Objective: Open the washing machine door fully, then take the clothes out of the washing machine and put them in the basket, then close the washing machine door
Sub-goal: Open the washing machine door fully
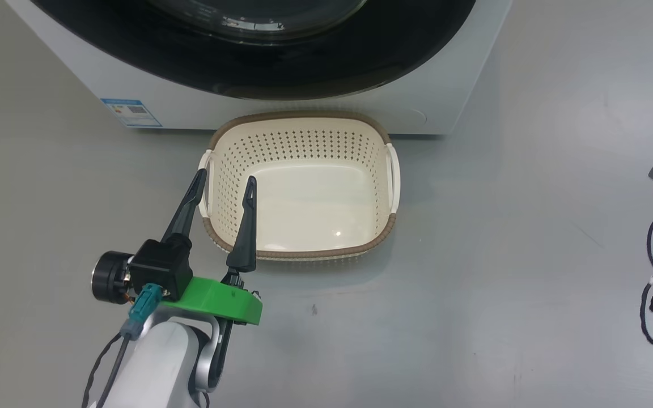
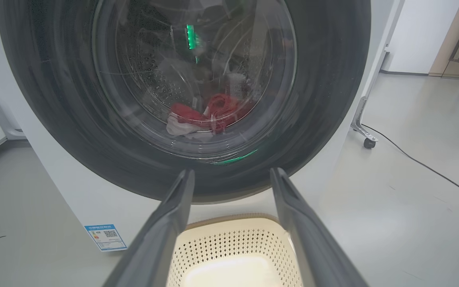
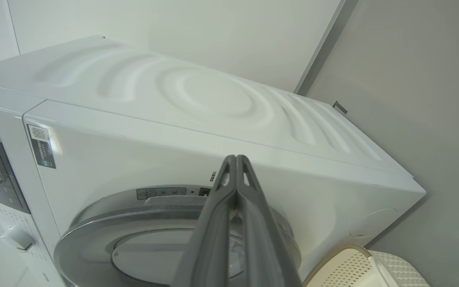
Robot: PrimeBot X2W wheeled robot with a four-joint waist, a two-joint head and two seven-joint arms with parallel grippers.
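The washer [image 1: 445, 96] has its round black door [image 1: 281, 62] shut, and the red clothes [image 2: 213, 113] lie inside, seen through the door. The basket [image 1: 304, 117] sits empty on the floor [image 1: 502, 255], right in front of the washer and under the door. The left gripper [image 1: 225, 177] has its two fingers spread wide over the basket's left side, and the right gripper [image 3: 236, 159] has its fingers pressed tight together, off to the right of the washer.

One washing machine [image 1: 445, 85], one basket [image 1: 304, 148] (two handles [image 1: 393, 177])
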